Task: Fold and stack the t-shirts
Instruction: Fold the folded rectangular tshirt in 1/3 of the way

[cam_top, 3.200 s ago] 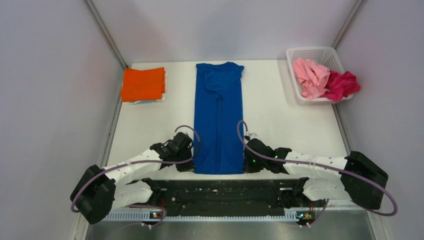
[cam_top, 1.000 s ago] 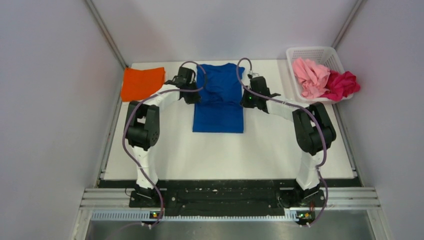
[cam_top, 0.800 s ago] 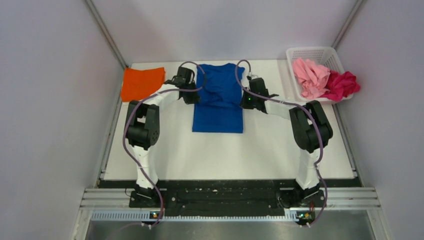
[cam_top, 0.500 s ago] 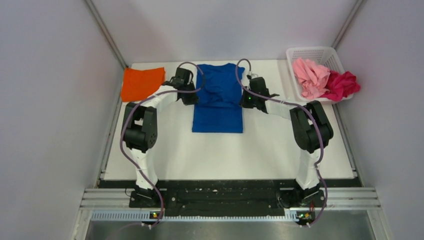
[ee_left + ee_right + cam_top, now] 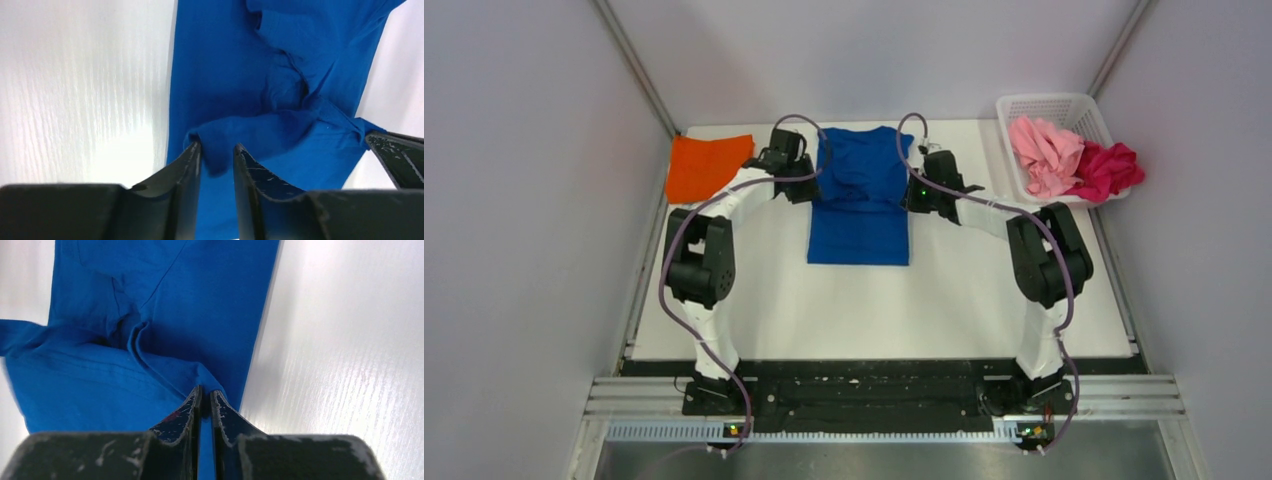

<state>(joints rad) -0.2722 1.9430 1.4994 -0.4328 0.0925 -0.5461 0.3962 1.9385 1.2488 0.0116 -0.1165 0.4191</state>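
At the far middle of the table (image 5: 964, 290), the royal blue t-shirt (image 5: 860, 205) is lying doubled, hem over chest. The right gripper (image 5: 206, 390) is pinching a hem corner, fingers nearly together. The left gripper (image 5: 216, 147) is showing a narrow gap with cloth in it; whether it is gripping, I cannot tell. The orange t-shirt (image 5: 706, 167) is sitting folded far left, while the light pink t-shirt (image 5: 1044, 150) and magenta t-shirt (image 5: 1109, 168) are waiting crumpled in the basket (image 5: 1049, 100), so I judge about half is remaining.

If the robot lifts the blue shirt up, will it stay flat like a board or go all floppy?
Probably floppy: the royal blue cloth t-shirt sags and wrinkles between the left gripper and right gripper. Likely light, since thin pinches raise its edge. It shouldn't roll, being flat folded cloth.
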